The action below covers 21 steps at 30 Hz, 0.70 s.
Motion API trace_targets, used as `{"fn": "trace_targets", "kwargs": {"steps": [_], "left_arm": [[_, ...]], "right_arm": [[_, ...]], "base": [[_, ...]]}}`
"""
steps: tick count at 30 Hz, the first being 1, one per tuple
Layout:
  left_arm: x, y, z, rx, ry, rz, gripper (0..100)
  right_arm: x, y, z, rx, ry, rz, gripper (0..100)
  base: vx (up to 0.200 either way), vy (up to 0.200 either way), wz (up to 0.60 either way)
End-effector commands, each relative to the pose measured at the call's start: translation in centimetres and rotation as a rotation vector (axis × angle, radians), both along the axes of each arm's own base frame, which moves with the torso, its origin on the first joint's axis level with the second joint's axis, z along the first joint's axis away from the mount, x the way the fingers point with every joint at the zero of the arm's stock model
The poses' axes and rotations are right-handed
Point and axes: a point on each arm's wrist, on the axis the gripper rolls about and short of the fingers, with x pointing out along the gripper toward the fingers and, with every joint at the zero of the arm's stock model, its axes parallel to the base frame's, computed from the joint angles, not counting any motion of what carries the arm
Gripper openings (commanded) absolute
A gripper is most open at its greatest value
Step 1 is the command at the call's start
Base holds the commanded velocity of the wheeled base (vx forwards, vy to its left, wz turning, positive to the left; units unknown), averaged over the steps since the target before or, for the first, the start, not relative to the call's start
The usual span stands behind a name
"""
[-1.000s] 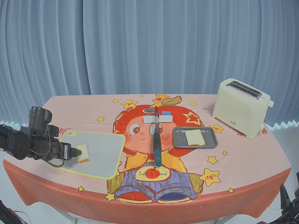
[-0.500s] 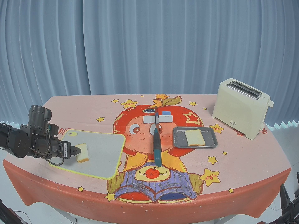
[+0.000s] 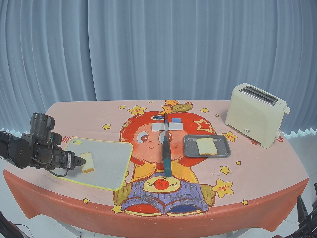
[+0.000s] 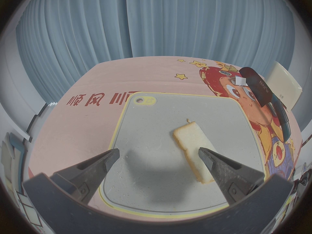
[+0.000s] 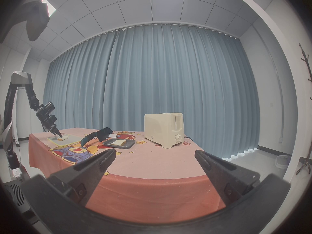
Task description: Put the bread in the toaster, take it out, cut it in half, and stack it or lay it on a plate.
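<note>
Off the counter's [image 3: 264, 179] front right corner, we find the right tool [image 5: 155, 153] with fingers apart and empty. At the front left edge, the left tool [image 4: 158, 151], fingers also apart, sits just beside one bread half [image 3: 87, 162] lying on the cutting board [image 3: 110, 164]. Mid-counter lie the knife [image 3: 166, 154] and, nearer the right edge, a grey tray [image 3: 189, 148] carrying the second bread half [image 3: 206, 146]; the toaster [image 3: 254, 114] stands at the far right corner.
</note>
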Motion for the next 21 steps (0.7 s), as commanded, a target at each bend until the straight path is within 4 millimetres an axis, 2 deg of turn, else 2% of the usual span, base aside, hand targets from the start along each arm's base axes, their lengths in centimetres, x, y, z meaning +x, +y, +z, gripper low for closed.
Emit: {"fn": "trace_targets", "kwargs": {"steps": [1, 12, 18, 21], "left_arm": [[0.0, 0.0, 0.0, 0.0, 0.001, 0.001, 0], [-0.1, 0.0, -1.7, 0.004, 0.062, -0.001, 0], [-0.1, -0.1, -1.3, 0.004, 0.048, -0.001, 0], [-0.2, -0.2, -0.5, 0.002, 0.016, -0.006, 0]], "right_arm": [[0.0, 0.0, -0.5, 0.0, 0.001, 0.001, 100], [0.0, 0.0, -0.5, 0.0, 0.001, 0.001, 100], [0.0, 0.0, -0.5, 0.0, 0.001, 0.001, 100], [0.0, 0.0, -0.5, 0.0, 0.001, 0.001, 100]], "base": [[0.0, 0.0, 0.0], [0.0, 0.0, 0.0], [0.0, 0.0, 0.0], [0.0, 0.0, 0.0]]}}
